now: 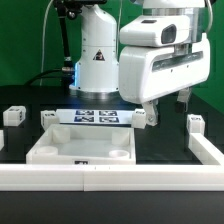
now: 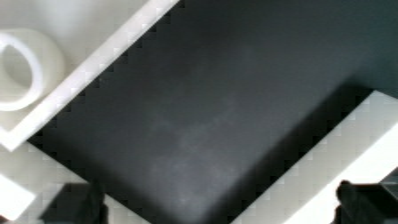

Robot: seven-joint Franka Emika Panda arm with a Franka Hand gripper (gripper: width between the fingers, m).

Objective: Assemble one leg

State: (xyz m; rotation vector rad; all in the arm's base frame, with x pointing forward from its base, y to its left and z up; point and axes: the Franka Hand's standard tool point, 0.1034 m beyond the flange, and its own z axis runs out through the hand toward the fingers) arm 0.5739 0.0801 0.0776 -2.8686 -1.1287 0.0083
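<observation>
Rail [image 1: 110, 178] well apart from tool [image 1: 168, 106]. Tool apart, empty; leg [image 1: 146, 118] just beside. Off-centre descent could topple leg onto panel [image 1: 85, 148].

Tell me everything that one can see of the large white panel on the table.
The white panel is shallow with raised edges and matt, plastic by its look. Two round recesses show near its front corners; a small black-and-white tag sits on its near edge. It lies flat on the black table, before the marker board. The open pincer hangs apart from it.
</observation>
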